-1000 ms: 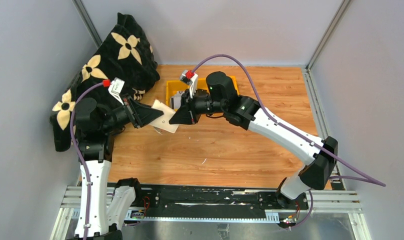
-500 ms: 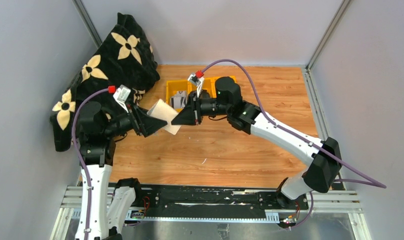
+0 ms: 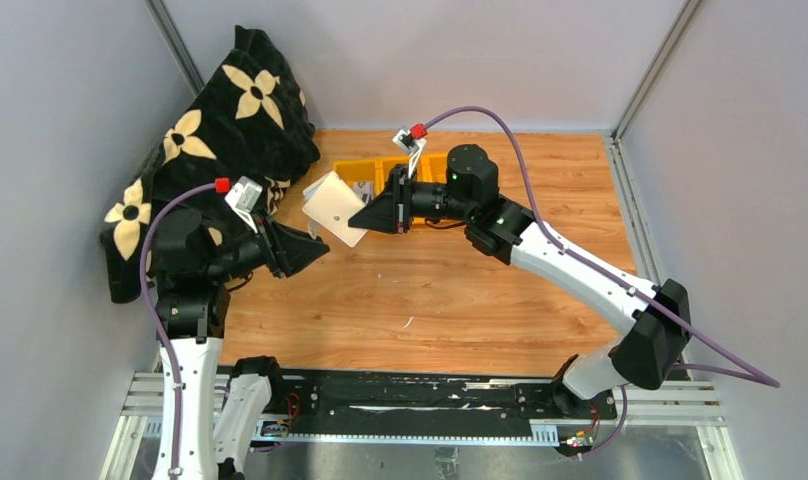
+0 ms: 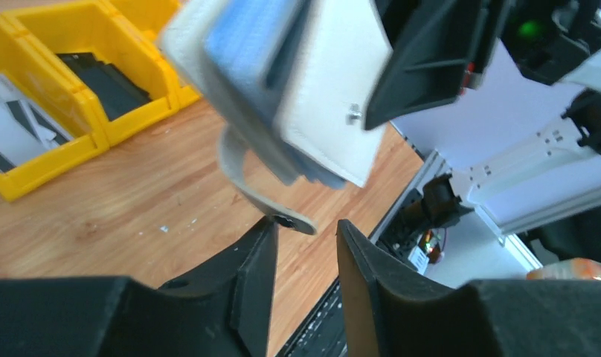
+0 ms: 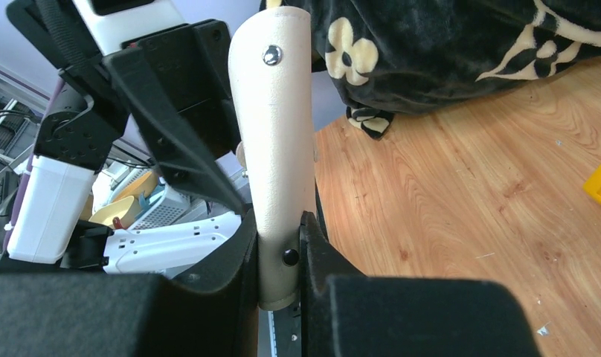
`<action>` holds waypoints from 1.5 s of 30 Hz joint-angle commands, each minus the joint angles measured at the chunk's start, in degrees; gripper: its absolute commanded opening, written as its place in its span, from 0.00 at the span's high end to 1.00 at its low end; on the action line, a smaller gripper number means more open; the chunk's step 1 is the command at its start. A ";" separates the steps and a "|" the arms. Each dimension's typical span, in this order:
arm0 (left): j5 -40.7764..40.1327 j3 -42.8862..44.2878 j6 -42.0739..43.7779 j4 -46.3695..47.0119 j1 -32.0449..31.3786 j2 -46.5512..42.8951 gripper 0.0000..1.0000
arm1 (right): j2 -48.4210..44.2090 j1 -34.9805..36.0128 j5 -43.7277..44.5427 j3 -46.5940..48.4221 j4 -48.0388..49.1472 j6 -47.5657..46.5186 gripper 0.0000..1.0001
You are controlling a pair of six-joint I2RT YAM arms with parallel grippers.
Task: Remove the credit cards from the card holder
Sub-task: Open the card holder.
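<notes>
So the right gripper is clamped on the bottom edge of the card holder, holding it upright in the air, cream outside facing the wrist cam with a snap stud near the top. From overhead, the card holder hangs off the table at roughly 10 o'clock from the middle of the wooden table, with the right gripper gripping it from its 3 o'clock side. The left gripper sits just off at the holder's 7 o'clock, jaws apart and nothing between them. In the left wrist view the holder's snap tab dangles down, and its end sits right by the left gripper fingertips; can't tell if it's touching. The pale blue inside shows at the holder's edge, but can't tell if any cards are in there. The yellow bins sit at 12 o'clock on the table, just behind the holder, with grey-white credit cards lying in one compartment and a black item in the next. A black floral blanket is piled at the 10 o'clock corner.
</notes>
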 commanded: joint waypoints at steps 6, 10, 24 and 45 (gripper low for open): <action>-16.97 1.37 -3.80 4.04 -0.27 -1.68 0.62 | -4.15 -0.35 -1.32 0.52 5.10 1.63 1.00; -16.10 0.82 -5.86 6.21 -0.22 -2.32 0.56 | -4.24 -0.35 -1.74 0.30 5.69 2.07 1.00; -16.91 -0.05 -8.14 8.38 -0.22 -1.94 0.67 | -4.45 -0.35 -3.67 -2.14 9.84 4.28 1.00; -27.89 -2.08 -7.30 10.21 -0.25 -5.64 1.00 | -4.20 -0.27 -3.48 -7.48 19.86 11.04 0.69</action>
